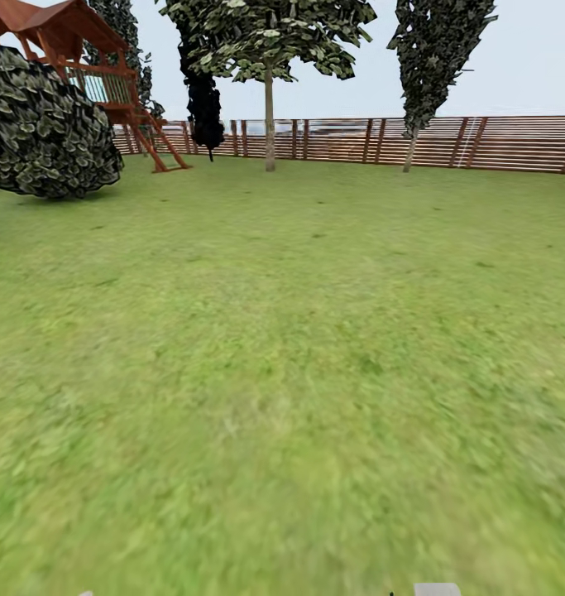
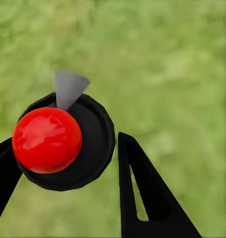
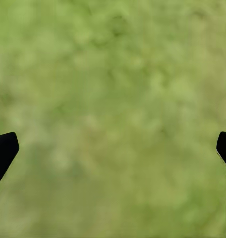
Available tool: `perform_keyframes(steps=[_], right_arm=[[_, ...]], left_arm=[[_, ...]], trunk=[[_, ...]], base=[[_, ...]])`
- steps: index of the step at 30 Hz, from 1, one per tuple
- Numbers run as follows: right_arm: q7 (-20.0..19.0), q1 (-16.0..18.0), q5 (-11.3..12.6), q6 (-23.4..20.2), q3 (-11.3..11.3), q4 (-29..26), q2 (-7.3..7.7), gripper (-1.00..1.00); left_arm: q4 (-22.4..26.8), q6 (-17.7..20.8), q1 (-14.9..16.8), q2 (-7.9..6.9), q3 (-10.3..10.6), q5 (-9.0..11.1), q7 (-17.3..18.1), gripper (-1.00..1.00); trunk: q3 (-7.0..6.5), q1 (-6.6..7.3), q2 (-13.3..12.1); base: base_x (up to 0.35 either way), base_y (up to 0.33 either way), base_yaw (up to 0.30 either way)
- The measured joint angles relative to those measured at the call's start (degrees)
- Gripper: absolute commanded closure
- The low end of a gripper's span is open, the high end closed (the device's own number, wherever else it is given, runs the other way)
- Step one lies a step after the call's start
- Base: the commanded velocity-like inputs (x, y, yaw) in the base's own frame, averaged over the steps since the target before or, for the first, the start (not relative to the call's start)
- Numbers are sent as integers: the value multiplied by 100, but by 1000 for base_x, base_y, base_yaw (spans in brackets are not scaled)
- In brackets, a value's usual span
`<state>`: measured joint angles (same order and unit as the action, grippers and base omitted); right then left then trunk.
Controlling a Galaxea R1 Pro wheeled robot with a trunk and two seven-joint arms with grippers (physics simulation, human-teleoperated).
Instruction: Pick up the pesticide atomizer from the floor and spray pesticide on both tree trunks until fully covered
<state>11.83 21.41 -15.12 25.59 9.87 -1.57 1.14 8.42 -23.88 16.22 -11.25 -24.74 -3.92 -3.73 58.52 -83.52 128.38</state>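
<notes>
Lawn (image 1: 282,372) ahead, left gripper (image 2: 63,163) clamped on atomizer (image 2: 63,141), right gripper (image 3: 113,148) fingers apart; carrying step, next drive toward upper-centre tree trunk (image 1: 270,124).

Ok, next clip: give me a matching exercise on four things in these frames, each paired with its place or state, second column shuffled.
Things:
1. left gripper
2. right gripper
3. play tower
4. pale-trunked tree

Places or states:
A. stands before the slat fence, far across the lawn
B. fingers wide apart, only grass between them
C. far left of the head view, behind a big leafy bush
D. holds the red-and-black atomizer between its fingers

Pairs: 1-D, 2-B, 3-C, 4-A
</notes>
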Motion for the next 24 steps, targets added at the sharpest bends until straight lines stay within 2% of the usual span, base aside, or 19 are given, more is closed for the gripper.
perform_keyframes(steps=[24], right_arm=[[4,0,0,0,0,0,0,-100]], left_arm=[[25,0,-34,35,19,-19,-5,100]], trunk=[[0,0,0]], base=[[336,0,0]])
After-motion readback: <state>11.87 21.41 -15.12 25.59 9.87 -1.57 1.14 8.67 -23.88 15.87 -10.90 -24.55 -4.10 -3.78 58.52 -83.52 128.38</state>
